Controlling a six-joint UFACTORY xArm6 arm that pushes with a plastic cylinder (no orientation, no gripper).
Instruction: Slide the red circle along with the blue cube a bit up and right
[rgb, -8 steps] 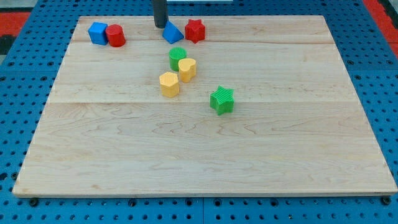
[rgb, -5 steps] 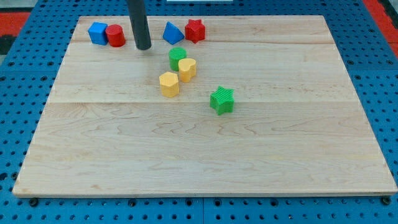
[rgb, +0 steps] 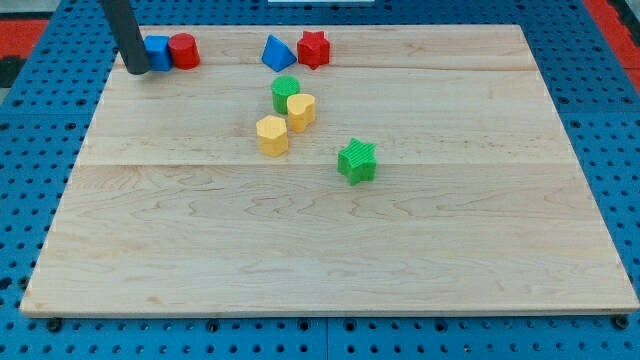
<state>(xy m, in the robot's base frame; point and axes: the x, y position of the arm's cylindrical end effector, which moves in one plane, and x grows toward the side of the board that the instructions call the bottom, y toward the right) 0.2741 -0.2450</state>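
The red circle (rgb: 183, 50) and the blue cube (rgb: 158, 52) stand side by side, touching, near the board's top left corner, the cube on the left. My tip (rgb: 137, 70) is at the cube's lower left side, right against it or touching; the dark rod hides part of the cube's left edge.
A blue triangle (rgb: 277, 53) and a red star (rgb: 314, 48) sit at the top middle. A green circle (rgb: 286, 93), a yellow heart (rgb: 301, 110) and a yellow hexagon (rgb: 272, 134) cluster at the centre. A green star (rgb: 357, 160) lies right of them. The wooden board (rgb: 320, 250) rests on blue pegboard.
My tip has swept left from beside the blue triangle, past the red circle, to the blue cube's left side. The cube and circle have barely moved.
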